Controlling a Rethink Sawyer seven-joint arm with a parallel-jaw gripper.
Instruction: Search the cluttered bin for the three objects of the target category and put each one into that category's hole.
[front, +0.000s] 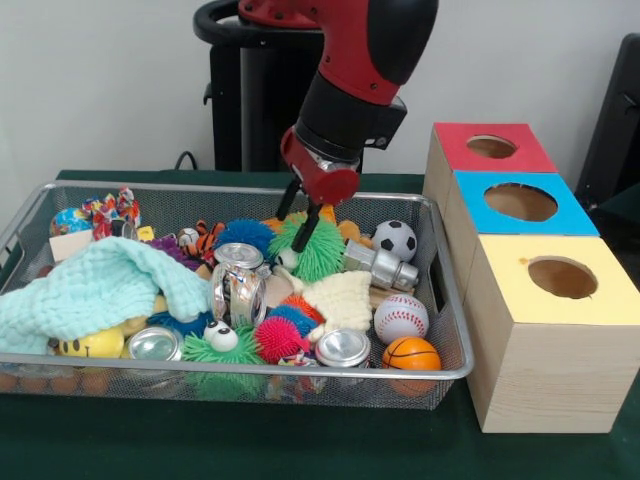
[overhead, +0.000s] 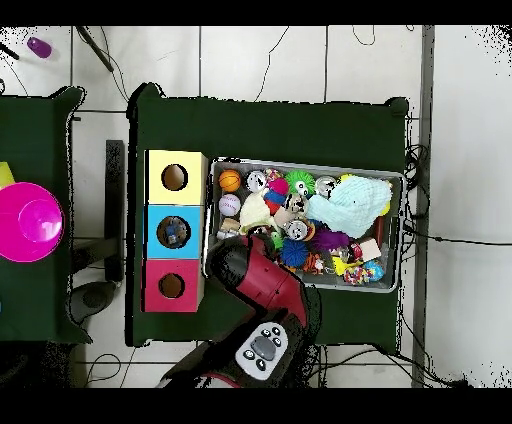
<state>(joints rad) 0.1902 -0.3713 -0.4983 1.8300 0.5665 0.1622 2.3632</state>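
The silver wire-mesh bin (front: 452, 330) is full of toys; it also shows in the overhead view (overhead: 398, 230). My gripper (front: 299, 207) hangs open and empty over the back middle of the bin, just above a green fuzzy ball (front: 322, 250). One clear wrinkly bottle (front: 237, 292) stands in the middle of the clutter, in front and left of the gripper. No other bottle shows. The hole (front: 520, 202) in the blue-topped box lies to the right of the bin. In the overhead view the hole (overhead: 173, 232) shows something inside, and the arm (overhead: 258, 275) hides the gripper.
Red-topped (front: 490, 147) and yellow-topped (front: 562, 277) boxes flank the blue one. The bin also holds a mint cloth (front: 95, 290), silver cans (front: 343, 348), a grey metal flask (front: 382, 266), a soccer ball (front: 394, 240), a baseball (front: 401, 318) and a basketball (front: 411, 354).
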